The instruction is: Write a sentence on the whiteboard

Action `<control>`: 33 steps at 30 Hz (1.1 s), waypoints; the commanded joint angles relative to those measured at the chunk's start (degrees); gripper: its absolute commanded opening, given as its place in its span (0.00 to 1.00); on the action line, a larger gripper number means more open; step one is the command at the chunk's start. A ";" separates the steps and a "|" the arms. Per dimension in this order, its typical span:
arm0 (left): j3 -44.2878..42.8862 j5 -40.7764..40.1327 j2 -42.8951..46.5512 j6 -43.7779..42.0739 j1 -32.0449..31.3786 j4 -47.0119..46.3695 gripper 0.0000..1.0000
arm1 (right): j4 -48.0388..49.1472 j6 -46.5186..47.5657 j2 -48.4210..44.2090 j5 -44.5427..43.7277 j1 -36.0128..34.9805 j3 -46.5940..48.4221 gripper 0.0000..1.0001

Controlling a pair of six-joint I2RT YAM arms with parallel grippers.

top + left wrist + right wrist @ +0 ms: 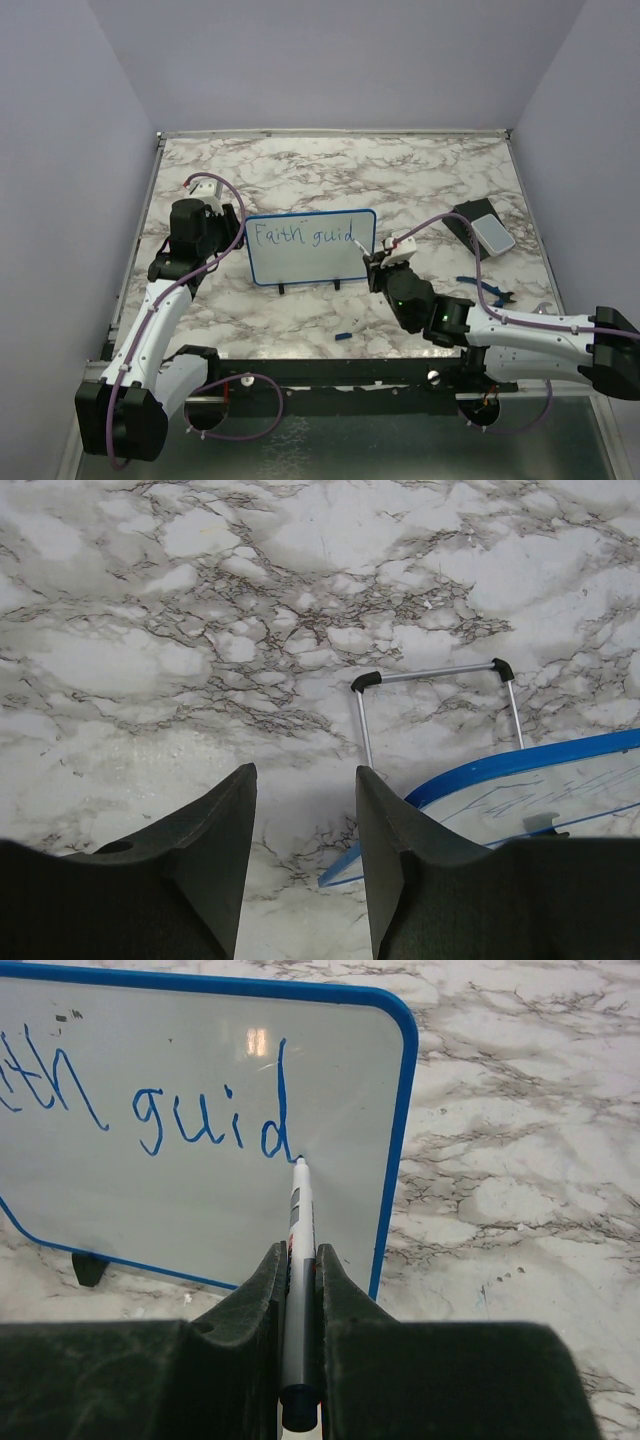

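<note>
Marble-patterned white-and-grey counter (400, 170), lilac walls (60, 150). Small rectangular blue-framed whiteboard (310, 264): upright on black feet, mid-counter. Blue handwritten sentence (305, 236): reads "Faith guid". White-barrelled marker (297, 1222): clamped in right jaws, tip touching board at the "d". Empty left jaws: apart, beside board's left edge.

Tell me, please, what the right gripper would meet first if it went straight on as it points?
The whiteboard: the marker held in the right gripper points its tip at the board's face, apparently touching.
</note>
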State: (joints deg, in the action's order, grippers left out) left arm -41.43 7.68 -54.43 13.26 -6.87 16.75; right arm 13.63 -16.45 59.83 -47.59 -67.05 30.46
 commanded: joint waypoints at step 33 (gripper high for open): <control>0.82 1.65 0.47 0.51 -0.29 -0.81 0.46 | 3.83 5.44 -9.32 5.40 1.83 -3.81 0.01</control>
State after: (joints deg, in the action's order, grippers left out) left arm -41.43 7.70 -54.43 13.26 -6.87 16.75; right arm 14.96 -11.92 49.65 -43.62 -65.49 27.57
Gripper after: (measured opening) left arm 0.462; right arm 0.119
